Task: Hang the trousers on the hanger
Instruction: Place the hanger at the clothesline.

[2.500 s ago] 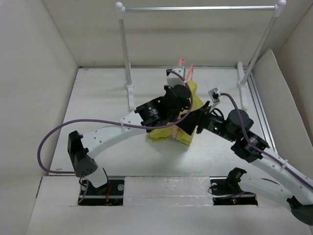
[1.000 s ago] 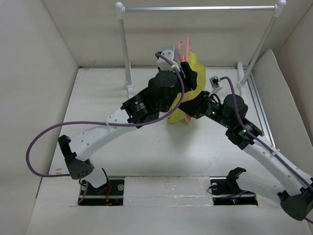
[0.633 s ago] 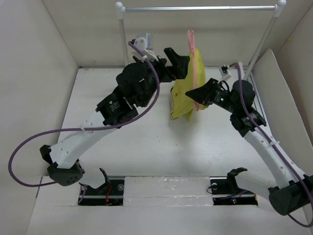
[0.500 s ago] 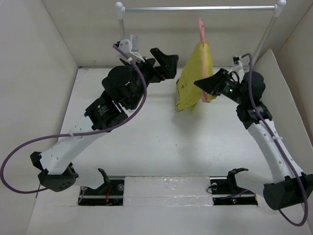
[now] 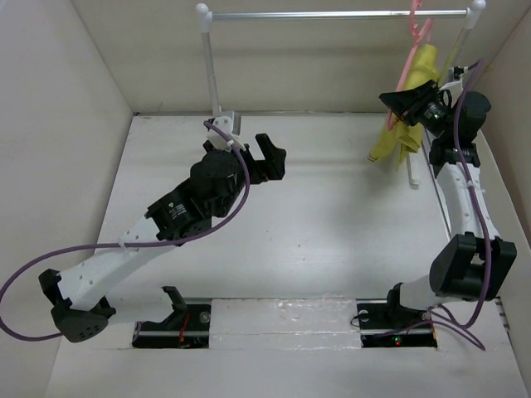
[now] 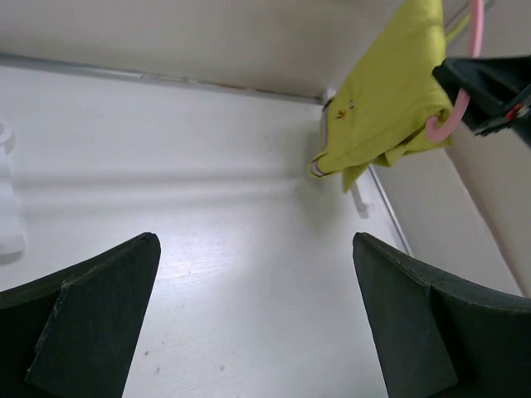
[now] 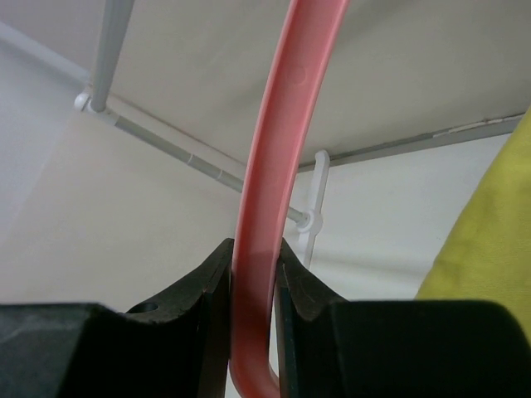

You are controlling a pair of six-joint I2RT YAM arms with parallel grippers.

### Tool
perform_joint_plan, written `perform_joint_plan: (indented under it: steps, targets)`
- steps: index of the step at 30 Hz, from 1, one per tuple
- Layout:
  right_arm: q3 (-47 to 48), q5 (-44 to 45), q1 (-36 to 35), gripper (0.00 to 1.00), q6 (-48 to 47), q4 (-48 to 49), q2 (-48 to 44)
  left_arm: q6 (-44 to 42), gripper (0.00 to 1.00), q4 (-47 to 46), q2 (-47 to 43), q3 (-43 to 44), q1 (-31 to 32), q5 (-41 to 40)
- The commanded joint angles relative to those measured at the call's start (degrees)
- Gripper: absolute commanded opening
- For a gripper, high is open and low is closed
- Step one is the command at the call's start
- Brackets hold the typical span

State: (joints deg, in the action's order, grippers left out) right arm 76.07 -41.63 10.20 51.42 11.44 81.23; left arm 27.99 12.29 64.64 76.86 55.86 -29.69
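Right gripper clamped tight on the hanger, up by the rail, far right; hanging step, and whether the hook's seated, can't tell. Next: settle it, let go. Trousers drape bunched, mustard folds dangling. Left gripper wide apart, holding nothing

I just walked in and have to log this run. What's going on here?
The right gripper is shut on the pink hanger, which has the yellow trousers draped over it. It holds them high at the right end of the rail. The hook is level with the rail, but I cannot tell if it is over it. The left gripper is open and empty above the table, well clear of the cloth.
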Motion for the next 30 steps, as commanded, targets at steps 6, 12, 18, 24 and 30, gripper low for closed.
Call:
perform_joint_plan:
  steps: [6,12,18,24,30]
  targets:
    - [9.88,-5.21,4.66,0.00,4.81,25.55,4.98,3.56,0.99,1.15,-4.61,-5.05,0.04,-1.33]
    - [10.06,-5.31,6.50,0.00,10.46,33.30,9.29,5.41,0.99,1.94,-5.23,-7.16,0.04,-0.45]
    - [6.64,-5.31,7.03,0.00,10.19,33.65,10.61,5.68,0.99,3.17,-5.05,-6.64,0.04,-1.42]
    - [6.63,-5.48,8.08,0.00,9.05,31.19,12.02,5.23,0.99,3.79,-4.61,-5.93,-0.48,-0.98]
    - [4.17,-5.22,9.22,0.04,8.78,29.60,11.49,6.46,0.99,5.89,-4.96,-6.55,-1.63,0.60]
